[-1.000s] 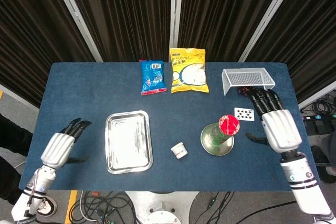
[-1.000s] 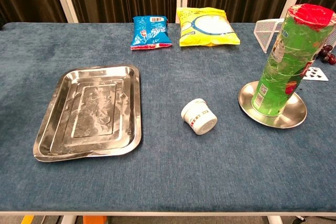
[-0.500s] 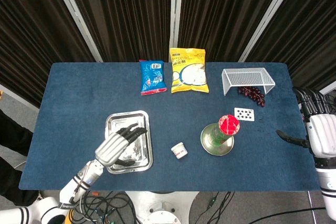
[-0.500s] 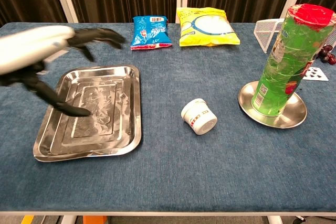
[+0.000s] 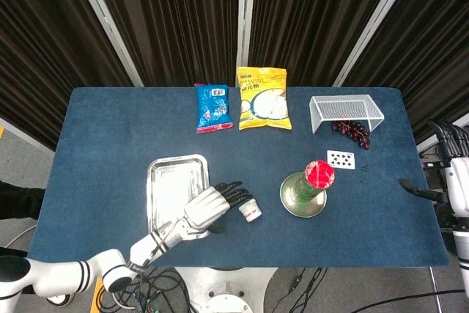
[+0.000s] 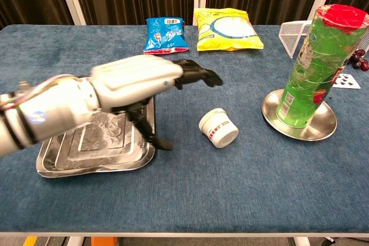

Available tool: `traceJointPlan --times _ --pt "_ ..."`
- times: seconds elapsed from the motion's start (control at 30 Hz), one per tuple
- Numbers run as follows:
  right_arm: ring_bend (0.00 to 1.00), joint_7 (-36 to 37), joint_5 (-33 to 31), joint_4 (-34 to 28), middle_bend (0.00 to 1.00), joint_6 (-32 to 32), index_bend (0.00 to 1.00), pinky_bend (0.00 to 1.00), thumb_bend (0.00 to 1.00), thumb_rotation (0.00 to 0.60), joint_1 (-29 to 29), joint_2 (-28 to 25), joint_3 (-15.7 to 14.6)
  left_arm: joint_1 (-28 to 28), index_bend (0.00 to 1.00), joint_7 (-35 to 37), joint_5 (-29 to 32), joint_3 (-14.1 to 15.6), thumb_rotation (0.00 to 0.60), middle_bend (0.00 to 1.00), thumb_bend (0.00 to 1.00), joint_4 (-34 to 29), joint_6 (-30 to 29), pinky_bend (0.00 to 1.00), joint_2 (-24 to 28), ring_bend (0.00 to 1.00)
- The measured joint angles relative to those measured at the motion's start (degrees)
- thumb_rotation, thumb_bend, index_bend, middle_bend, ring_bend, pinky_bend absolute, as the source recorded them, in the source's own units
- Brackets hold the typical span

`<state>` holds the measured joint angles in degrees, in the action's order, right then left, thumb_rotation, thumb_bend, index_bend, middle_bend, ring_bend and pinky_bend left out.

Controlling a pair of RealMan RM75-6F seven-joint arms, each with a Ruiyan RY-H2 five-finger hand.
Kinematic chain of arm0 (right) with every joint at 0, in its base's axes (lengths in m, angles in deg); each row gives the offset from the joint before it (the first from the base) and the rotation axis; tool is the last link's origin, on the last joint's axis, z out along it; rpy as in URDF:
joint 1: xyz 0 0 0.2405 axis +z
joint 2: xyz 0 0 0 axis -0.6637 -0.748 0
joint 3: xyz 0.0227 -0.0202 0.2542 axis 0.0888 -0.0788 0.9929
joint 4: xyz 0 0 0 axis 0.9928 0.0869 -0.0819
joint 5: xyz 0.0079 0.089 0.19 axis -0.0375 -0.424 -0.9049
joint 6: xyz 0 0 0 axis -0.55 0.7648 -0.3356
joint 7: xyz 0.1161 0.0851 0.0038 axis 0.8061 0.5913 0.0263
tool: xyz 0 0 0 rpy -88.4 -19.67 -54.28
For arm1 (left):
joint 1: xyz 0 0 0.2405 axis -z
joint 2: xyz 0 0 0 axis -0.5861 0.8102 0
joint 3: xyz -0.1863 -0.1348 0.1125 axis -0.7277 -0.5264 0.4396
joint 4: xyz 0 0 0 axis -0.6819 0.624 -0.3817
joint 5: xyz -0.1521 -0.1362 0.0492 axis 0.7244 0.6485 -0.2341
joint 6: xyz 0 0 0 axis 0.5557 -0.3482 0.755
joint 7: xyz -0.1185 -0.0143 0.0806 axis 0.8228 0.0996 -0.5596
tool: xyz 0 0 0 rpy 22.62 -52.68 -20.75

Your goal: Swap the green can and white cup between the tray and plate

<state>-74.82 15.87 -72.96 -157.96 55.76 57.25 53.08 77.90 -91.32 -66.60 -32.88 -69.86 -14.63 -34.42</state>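
Note:
The green can (image 5: 312, 187) (image 6: 316, 73) with a red lid stands upright on the round metal plate (image 5: 289, 201) (image 6: 323, 130) at the right. The white cup (image 5: 250, 210) (image 6: 218, 128) lies on its side on the blue cloth between plate and tray. The metal tray (image 5: 170, 188) (image 6: 75, 154) holds nothing. My left hand (image 5: 215, 205) (image 6: 144, 79) hovers open above the tray's right edge, fingertips reaching to just left of the cup, not touching it. My right hand (image 5: 456, 181) is open at the table's far right edge, away from the can.
A blue snack bag (image 5: 212, 108) (image 6: 164, 34) and a yellow snack bag (image 5: 262, 99) (image 6: 226, 28) lie at the back. A white wire rack (image 5: 344, 111), dark grapes (image 5: 355, 131) and a playing card (image 5: 341, 158) sit at the back right.
My left hand swept right from the table's left edge, over the tray, to beside the cup. My right hand pulled back from near the can to the right table edge.

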Motion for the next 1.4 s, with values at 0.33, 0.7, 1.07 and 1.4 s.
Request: traceJointPlan --times 0.33,0.7,1.07,1.4 --pt "0.00 4.73 -0.80 2.64 0.09 0.11 0.00 0.00 0.00 0.600 -1.93 -0.67 1.17 6.12 0.20 -1.38 0.92 -1.42 0.600 0.19 0.12 6.25 3.30 0.34 -4.33 0.12" --pt "0.00 6.99 -0.80 4.05 0.10 0.66 0.00 0.00 0.00 0.600 -3.24 -1.01 1.79 10.19 0.24 -1.05 0.86 0.07 0.600 0.23 0.17 12.10 3.95 0.40 -7.97 0.17" --pt "0.00 7.00 -0.76 4.59 0.10 2.06 0.00 0.00 0.00 0.600 -3.34 -0.59 2.21 11.40 0.34 -1.45 0.92 1.87 0.600 0.34 0.20 15.52 2.55 0.49 -9.81 0.25" --pt "0.00 6.72 -0.71 4.50 0.10 2.48 0.00 0.00 0.00 0.600 -3.59 -0.52 2.60 11.31 0.43 -1.49 1.70 3.01 0.600 0.41 0.26 15.42 1.41 0.56 -9.75 0.33"
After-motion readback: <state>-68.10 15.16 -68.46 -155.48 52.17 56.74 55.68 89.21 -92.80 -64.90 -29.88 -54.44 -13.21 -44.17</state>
